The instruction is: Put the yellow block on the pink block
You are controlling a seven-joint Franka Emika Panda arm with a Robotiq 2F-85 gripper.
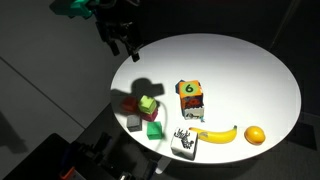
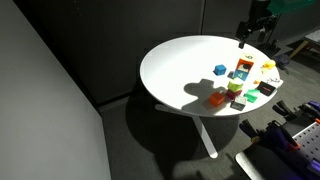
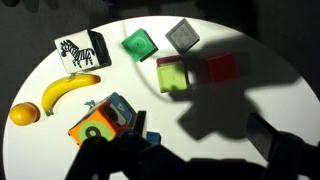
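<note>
table point(image 1: 250, 70): round and white; most of the things crowd its near edge, and the far half is bare.
gripper point(image 1: 122, 45): hangs high over the far left edge, well apart from every block. Its fingers are spread with nothing between them.
red block point(image 1: 130, 103): near the left edge, just beside the yellow block. Its colour is close to the target's, so it is easy to mistake for it and is best left alone.
yellow block point(image 1: 148, 103): by the near left edge, apparently sitting higher than its neighbours.
pink block point(image 3: 168, 60): only a thin magenta rim shows along the yellow block's edge in the wrist view. It seems to lie directly underneath, though I cannot be sure.
step in hand: if the stack stands as it appears, the task looks as good as done, and doing it well means keeping the spread fingers high and away from it. If the yellow block needs reseating, come straight down and close on the two sides that do not face the red block. Lift only a little, square the edges, then let go gently.
gray block point(image 1: 135, 122): toward the near edge, close to the stack; a low sweep could knock it.
green block point(image 1: 154, 129): at the near edge, just beside the gray block, with the same risk.
numbered cube point(image 1: 189, 97): mid-table, apart from the stack.
banana point(image 1: 215, 134): along the near right edge, out of the way.
</note>
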